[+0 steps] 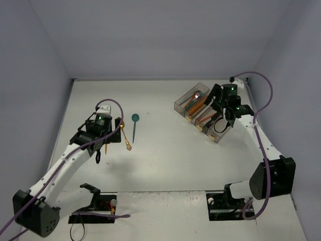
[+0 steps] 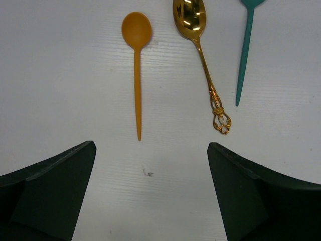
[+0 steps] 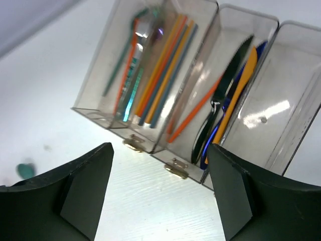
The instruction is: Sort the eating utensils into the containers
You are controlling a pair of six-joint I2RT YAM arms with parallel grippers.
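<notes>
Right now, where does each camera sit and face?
Top external: above, behind the bases, looking down on white table; left arm, right arm show.
Left wrist: straight down on orange plastic spoon, ornate gold spoon, teal spoon; left gripper below.
Right wrist: tilted down at clear smoky-grey plastic bins; right gripper below.
Shared with top external: gold spoon, teal spoon, bins.

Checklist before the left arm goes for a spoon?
1. Left hand open, empty: ok.
2. Orange spoon lying flat, ahead of that hand: ok.
3. Orange spoon apart from gold spoon and teal spoon: ok.
4. Right hand open, empty, over the containers: ok.
5. Bin beside the knives looks bare: ok.
</notes>
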